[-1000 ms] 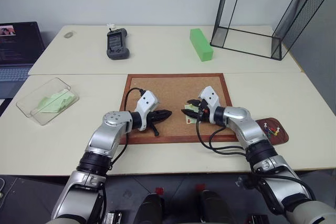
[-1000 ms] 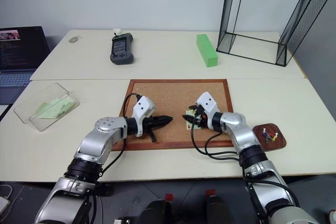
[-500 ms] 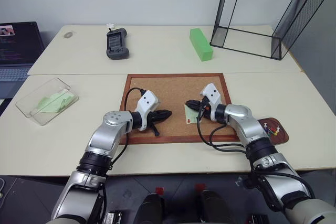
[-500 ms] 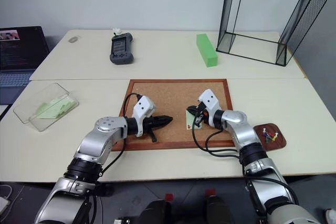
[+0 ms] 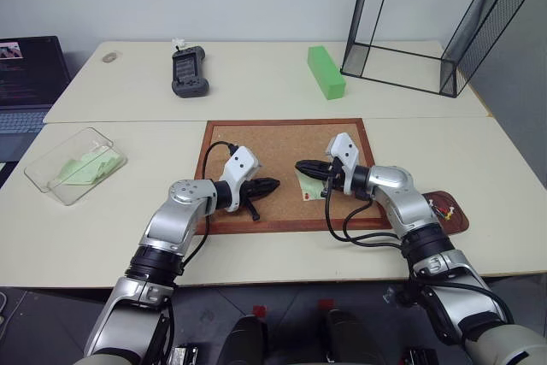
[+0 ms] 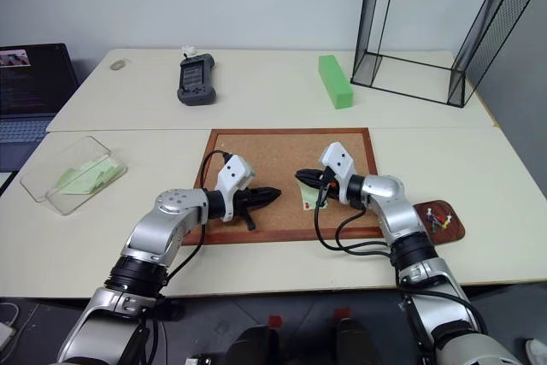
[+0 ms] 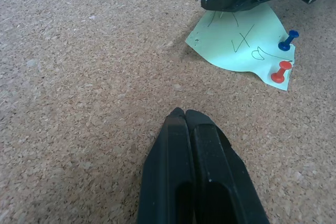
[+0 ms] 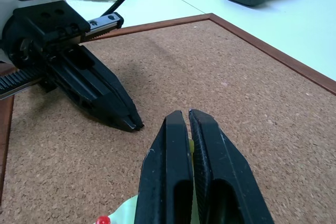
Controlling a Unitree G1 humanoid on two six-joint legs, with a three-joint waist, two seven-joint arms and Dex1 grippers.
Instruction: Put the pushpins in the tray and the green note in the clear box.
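The green note lies on the cork board, right under the tip of the right gripper. It is thin, pale paper with pen marks, and one edge curls up a little. A blue pushpin and a red pushpin are stuck in its near edge. A second ago the right gripper's jaws were partly open over the note. Now they are pressed together, and the gripper sits a little higher. In the right wrist view a small yellow bit shows between its fingers; it looks like a yellow pin, but I cannot tell for sure.

The left gripper has not moved. Its two black fingers are pressed tight together with nothing between them. It points at the right gripper across a bare patch of rough brown cork.

The tray is behind the right gripper, out by that arm, off the board's edge. It is dark reddish brown with round ends, and a few little pins lie in it. The clear box is far out past the left arm. It is see-through plastic with green slips inside.
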